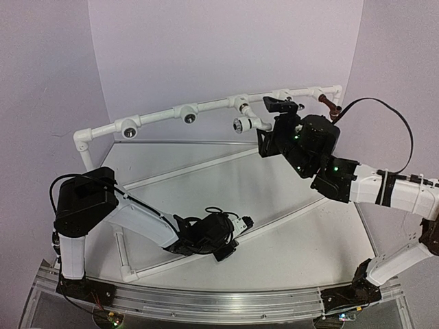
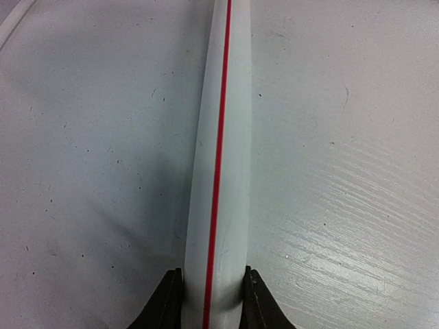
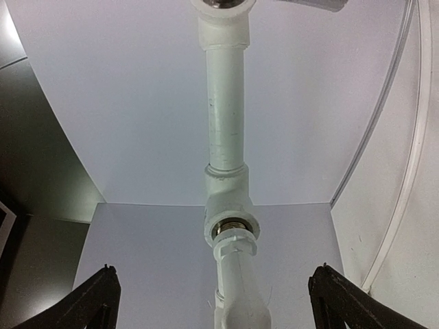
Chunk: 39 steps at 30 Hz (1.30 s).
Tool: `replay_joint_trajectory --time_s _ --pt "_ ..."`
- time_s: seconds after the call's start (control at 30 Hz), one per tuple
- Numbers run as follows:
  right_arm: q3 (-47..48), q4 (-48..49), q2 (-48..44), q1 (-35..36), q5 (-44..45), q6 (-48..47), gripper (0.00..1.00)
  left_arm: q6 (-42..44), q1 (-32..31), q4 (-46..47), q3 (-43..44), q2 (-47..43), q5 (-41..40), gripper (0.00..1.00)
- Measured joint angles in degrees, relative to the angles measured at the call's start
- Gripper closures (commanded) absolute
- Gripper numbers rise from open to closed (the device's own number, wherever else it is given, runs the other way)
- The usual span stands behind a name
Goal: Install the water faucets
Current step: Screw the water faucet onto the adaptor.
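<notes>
The right hand [image 3: 214, 295] gapes wide, empty, flanking the white faucet [image 3: 236, 288] seated in its socket [image 3: 230, 199] at the far side. Best to close squarely on it before twisting (the left hand [image 2: 212, 291] clamps the striped pipe [image 2: 219, 171] on the bench [image 2: 357, 205]).

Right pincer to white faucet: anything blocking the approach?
Nothing visible. In the right wrist view the right pincer is open, and the white faucet, seated in its tee socket on the pipe frame, lies centred between its fingers with bare gaps either side. The left pincer is far off, clamped on a red-striped pipe.
</notes>
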Motion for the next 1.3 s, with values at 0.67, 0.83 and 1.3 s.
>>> replay_joint_trajectory --time_s 0.67,0.83,1.3 --pt "-4.38 -16.91 -18.53 0.89 -4.51 -13.82 0.02 0.00 0.00 0.00 0.03 0.00 0.02 1.00" --pt "2.04 -27.18 -21.33 0.90 -15.34 -30.51 0.02 -0.02 0.00 -0.03 0.09 0.04 0.00 1.00" --pt "17.75 -69.23 -15.09 2.51 -21.59 -93.52 0.02 -0.43 -0.17 -0.13 0.39 0.31 -0.04 1.00"
